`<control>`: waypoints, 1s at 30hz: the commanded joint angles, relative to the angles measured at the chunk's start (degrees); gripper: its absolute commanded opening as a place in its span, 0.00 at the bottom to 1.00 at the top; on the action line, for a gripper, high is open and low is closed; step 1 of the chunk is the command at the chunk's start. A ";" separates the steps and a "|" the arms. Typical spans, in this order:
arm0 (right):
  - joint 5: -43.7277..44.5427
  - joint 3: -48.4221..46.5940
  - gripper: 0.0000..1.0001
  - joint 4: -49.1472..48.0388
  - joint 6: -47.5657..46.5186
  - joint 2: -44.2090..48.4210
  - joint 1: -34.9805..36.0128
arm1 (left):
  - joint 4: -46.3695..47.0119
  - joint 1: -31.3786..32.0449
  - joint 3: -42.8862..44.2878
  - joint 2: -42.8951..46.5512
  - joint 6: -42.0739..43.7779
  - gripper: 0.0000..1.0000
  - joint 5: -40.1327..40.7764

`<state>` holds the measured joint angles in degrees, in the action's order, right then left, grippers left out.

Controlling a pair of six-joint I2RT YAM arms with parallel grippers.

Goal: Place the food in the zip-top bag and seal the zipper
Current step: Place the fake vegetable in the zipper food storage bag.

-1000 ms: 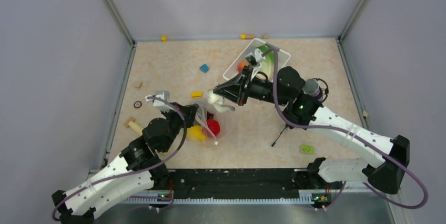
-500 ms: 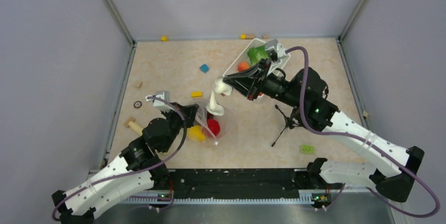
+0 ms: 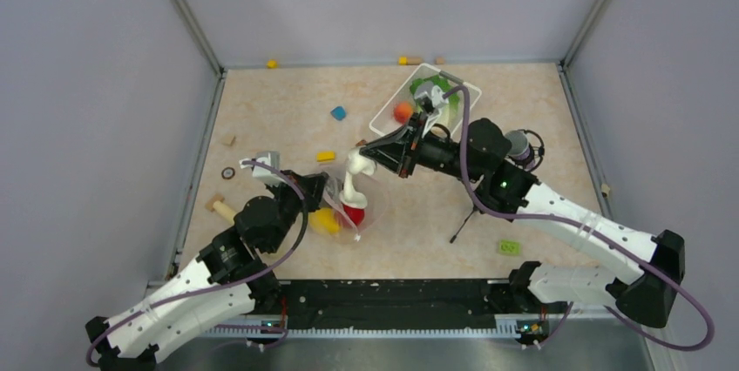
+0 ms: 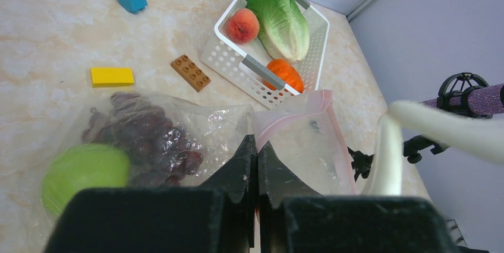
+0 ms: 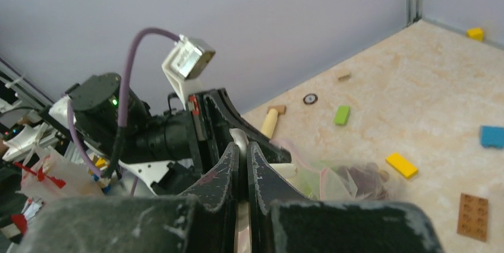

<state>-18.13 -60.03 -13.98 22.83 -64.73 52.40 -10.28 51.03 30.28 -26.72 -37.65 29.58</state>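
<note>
The clear zip-top bag (image 3: 347, 212) lies in front of my left arm, and I see a yellow lemon (image 3: 324, 220) and a red apple (image 3: 353, 212) in it. In the left wrist view the bag (image 4: 202, 123) also shows grapes (image 4: 148, 137) and a lime (image 4: 83, 170). My left gripper (image 4: 257, 142) is shut on the bag's mouth at the pink zipper (image 4: 340, 153). My right gripper (image 3: 364, 155) is shut on a floppy white toy piece (image 3: 352, 181) that hangs over the bag's mouth. Lettuce (image 3: 431, 91) and an orange-red fruit (image 3: 402, 111) lie in the white basket (image 3: 386, 103).
Loose blocks lie around: blue (image 3: 338, 113), yellow (image 3: 325, 156), green (image 3: 509, 247), and a brown brick (image 4: 190, 72). A wooden peg (image 3: 220, 207) sits left of my left arm. A small black stand (image 3: 466, 214) is under my right arm. Walls close in three sides.
My right gripper lifted the white piece toward the basket, then came back down and left, so the piece now dangles over the bag's mouth. My left gripper has not moved.
</note>
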 commanded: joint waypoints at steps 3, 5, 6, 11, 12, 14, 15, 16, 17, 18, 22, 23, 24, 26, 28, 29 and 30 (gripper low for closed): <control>-2.22 4.99 0.00 -7.37 2.23 0.48 0.62 | 2.11 -0.13 0.13 0.60 -0.40 0.00 0.21; -1.69 6.78 0.00 -8.87 2.09 0.08 0.60 | 2.15 -0.11 0.08 0.50 -0.43 0.00 0.09; -1.46 7.56 0.00 -9.48 1.98 -0.28 0.64 | 2.09 -0.09 0.08 0.46 -0.47 0.00 0.04; -3.60 10.47 0.00 -12.60 1.00 -3.11 0.62 | 2.17 -0.13 0.12 0.54 -0.47 0.00 0.17; -4.50 11.32 0.00 -13.69 0.95 -3.64 0.60 | 2.10 -0.07 0.13 0.62 -0.49 0.00 0.06; -6.02 12.96 0.00 -15.75 0.99 -4.63 0.75 | 2.03 -0.14 0.18 0.70 -0.44 0.00 -0.05; -6.27 13.56 0.00 -16.41 0.90 -5.05 0.90 | 1.96 -0.10 0.21 0.73 -0.49 0.00 -0.05; -6.05 13.96 0.00 -16.73 0.53 -5.32 1.23 | 1.98 -0.13 0.19 0.81 -0.43 0.00 -0.24; -4.79 14.13 0.00 -16.59 0.07 -5.62 1.61 | 2.02 -0.14 0.20 0.85 -0.41 0.00 -0.37; -2.83 13.97 0.00 -16.06 -0.69 -5.89 2.11 | 2.01 -0.14 0.15 0.95 -0.41 0.00 -0.59; 8.16 10.68 0.00 -9.93 -6.52 -7.69 6.04 | 2.27 -0.14 0.30 0.99 -0.25 0.00 -1.86; 10.83 9.98 0.00 -9.13 -7.64 -8.35 7.08 | 2.33 -0.14 0.28 1.17 -0.17 0.00 -2.41; 12.83 9.26 0.00 -8.53 -8.20 -9.06 7.78 | 2.43 -0.14 0.28 1.27 -0.08 0.00 -2.69; 16.17 7.81 0.00 -6.78 -8.51 -10.70 8.92 | 2.50 -0.13 0.21 1.59 -0.04 0.00 -3.02; 19.74 5.89 0.03 -4.79 -9.85 -12.62 10.42 | 2.82 -0.14 -0.08 1.91 -0.05 0.00 -2.85; 21.12 4.67 0.07 -3.20 -10.79 -13.48 11.62 | 2.87 -0.14 -0.24 2.00 -0.09 0.00 -2.60; 22.61 3.46 0.14 -1.34 -11.66 -14.29 12.49 | 2.96 -0.13 -0.40 2.02 -0.08 0.00 -2.41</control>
<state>-5.04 -50.68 -20.05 15.90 -76.40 61.71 -10.31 51.03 30.26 -25.58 -37.63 27.62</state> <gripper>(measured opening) 0.048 0.018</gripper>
